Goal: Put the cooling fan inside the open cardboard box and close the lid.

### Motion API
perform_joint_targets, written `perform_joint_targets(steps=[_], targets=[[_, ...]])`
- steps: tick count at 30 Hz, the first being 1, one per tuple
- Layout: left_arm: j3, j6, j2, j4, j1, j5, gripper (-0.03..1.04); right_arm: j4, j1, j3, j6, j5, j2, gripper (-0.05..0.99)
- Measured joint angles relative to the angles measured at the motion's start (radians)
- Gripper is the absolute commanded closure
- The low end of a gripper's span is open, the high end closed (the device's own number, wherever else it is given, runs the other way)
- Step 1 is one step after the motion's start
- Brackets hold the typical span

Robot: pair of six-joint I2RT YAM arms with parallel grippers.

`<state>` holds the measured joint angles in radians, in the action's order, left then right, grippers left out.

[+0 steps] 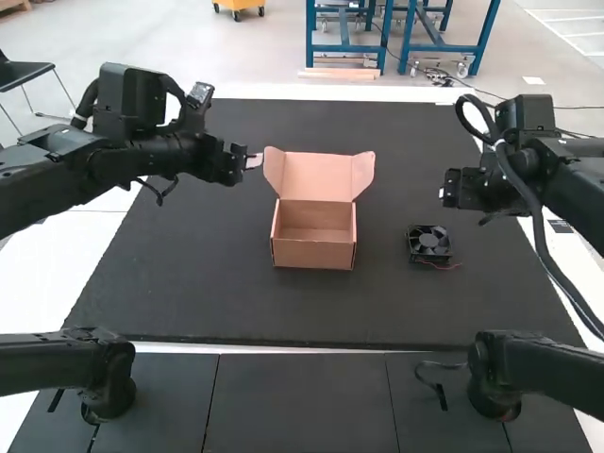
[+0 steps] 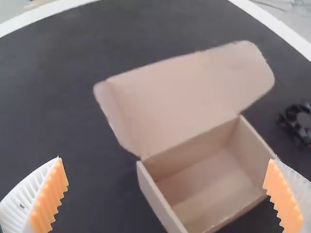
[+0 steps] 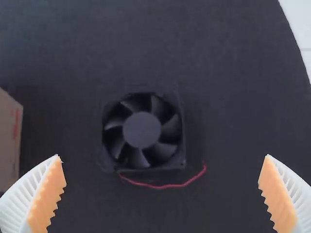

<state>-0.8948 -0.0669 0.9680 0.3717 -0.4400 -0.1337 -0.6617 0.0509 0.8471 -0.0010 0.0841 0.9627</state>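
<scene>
I find the small black square cooling fan (image 1: 429, 243) lying flat on the black table mat (image 1: 189, 274), right of centre in the high view. It is near the open brown cardboard box (image 1: 313, 234) but apart from it. A thin red wire (image 3: 165, 182) trails along one edge of the fan. The box stands at centre frame, its lid flap (image 1: 319, 175) raised at the far side. The right gripper (image 3: 161, 158) hangs just upper right of the fan, fingers spread wide, grasping nothing. The left gripper (image 1: 241, 159) sits upper left of the box, near the lid's corner, likewise released.
</scene>
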Motion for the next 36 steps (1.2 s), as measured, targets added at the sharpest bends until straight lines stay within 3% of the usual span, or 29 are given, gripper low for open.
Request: perform_joint_targets(steps=[4,11,20,36], targets=[[0.0,0.0,0.002,0.053,-0.006,-0.001,0.05,-0.04,-0.042,0.069,-0.018,0.003,0.095,0.03],[0.0,0.0,0.002,0.126,-0.006,0.006,0.05,-0.059,-0.147,0.101,-0.126,-0.005,0.211,0.03],[-0.001,0.0,0.002,0.155,-0.006,0.026,0.05,-0.116,-0.204,0.101,-0.207,-0.086,0.361,0.03],[-0.006,0.003,0.002,0.171,-0.006,0.032,0.05,-0.01,-0.176,0.126,-0.195,-0.13,0.558,0.04]])
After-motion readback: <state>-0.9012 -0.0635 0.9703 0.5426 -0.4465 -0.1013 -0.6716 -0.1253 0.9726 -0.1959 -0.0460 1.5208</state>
